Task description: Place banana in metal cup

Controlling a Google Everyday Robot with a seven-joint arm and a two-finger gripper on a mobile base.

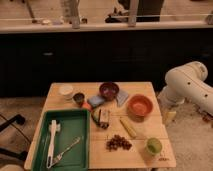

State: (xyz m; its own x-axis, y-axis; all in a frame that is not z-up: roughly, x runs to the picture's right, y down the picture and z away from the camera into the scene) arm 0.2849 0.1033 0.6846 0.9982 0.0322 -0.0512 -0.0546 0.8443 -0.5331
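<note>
The banana is slim and yellow and lies on the wooden table, right of centre, below the orange bowl. The metal cup is small and dark and stands upright at the back left, beside the white cup. My white arm is off the table's right side. My gripper hangs below it just past the right edge, well apart from the banana and far from the metal cup.
An orange bowl, a dark red bowl, a blue sponge, a small orange lump, a dark packet, grapes and a light green cup stand about. A green tray with white utensils fills the front left.
</note>
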